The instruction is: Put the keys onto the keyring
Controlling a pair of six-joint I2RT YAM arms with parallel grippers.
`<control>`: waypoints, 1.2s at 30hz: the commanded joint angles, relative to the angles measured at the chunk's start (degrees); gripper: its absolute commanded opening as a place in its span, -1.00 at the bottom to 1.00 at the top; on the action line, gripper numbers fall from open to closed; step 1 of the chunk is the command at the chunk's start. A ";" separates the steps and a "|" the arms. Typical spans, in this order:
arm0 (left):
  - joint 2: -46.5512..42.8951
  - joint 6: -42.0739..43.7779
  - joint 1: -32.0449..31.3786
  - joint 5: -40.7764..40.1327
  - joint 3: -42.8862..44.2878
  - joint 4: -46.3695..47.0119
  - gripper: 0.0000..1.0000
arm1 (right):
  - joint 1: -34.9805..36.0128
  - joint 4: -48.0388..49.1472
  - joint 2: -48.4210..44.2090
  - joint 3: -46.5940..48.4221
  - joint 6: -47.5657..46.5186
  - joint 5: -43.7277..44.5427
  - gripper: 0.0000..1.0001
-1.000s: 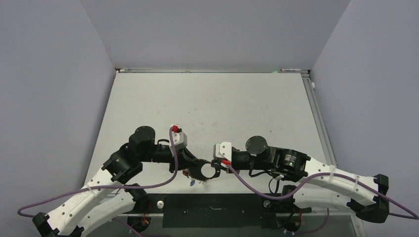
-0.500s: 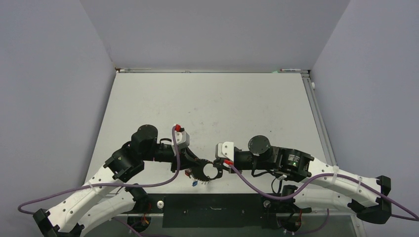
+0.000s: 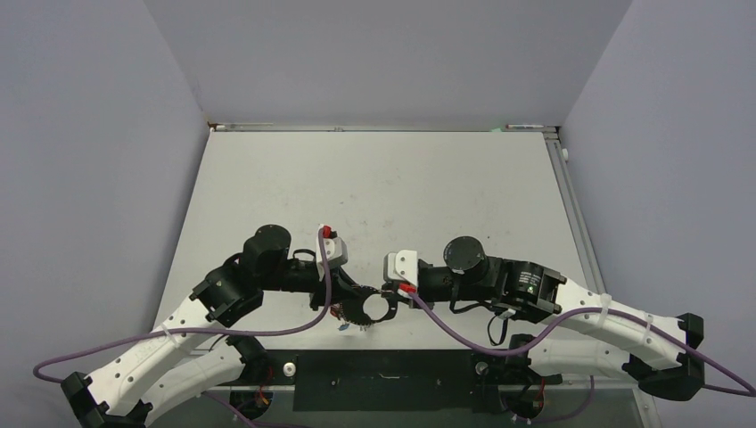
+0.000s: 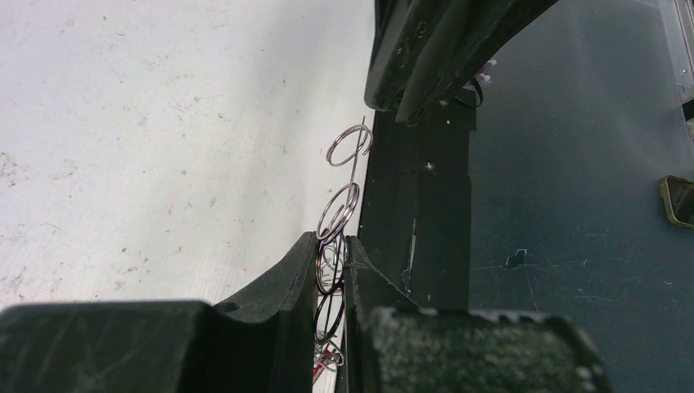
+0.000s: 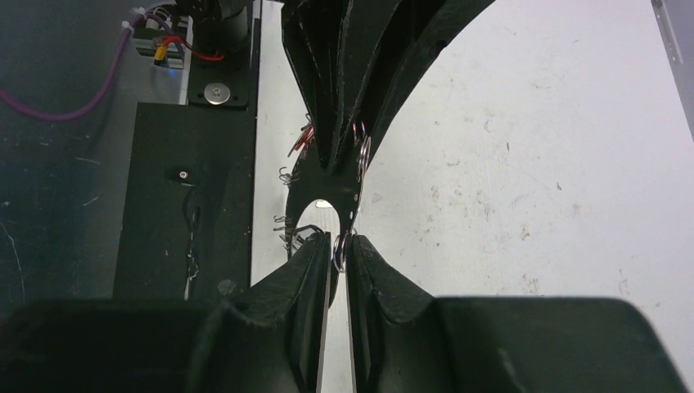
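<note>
Your left tool [image 4: 331,252] is clenched on the large thin black keyring [image 4: 338,213] at the counter's [image 3: 401,196] near edge. Your right tool [image 5: 340,246] is part open around a small wire ring at the keyring's edge. Hold the left steady and close the right on the small wire ring slowly, without twisting.

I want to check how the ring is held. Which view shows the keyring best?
Top external: only there does the keyring show as a whole loop, small, between the left gripper and right gripper. Left wrist shows it edge-on between its fingers; right wrist shows much of it between both grippers' fingertips.
</note>
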 commanded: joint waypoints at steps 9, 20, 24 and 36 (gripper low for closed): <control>-0.39 0.87 -0.42 -0.21 2.42 1.09 -1.00 | 0.43 -1.15 1.15 1.76 -0.28 1.83 -0.17; 0.20 0.44 -0.43 1.09 2.42 1.08 -1.00 | 0.43 -2.96 4.17 2.38 -1.57 5.31 -0.38; 0.09 0.44 -0.41 1.18 2.42 1.09 -1.00 | 0.46 -2.99 4.94 2.25 -1.68 6.00 -0.47; 0.47 0.48 -0.53 0.12 2.34 0.88 -1.00 | 0.43 -4.80 4.30 3.94 -2.20 7.86 -0.72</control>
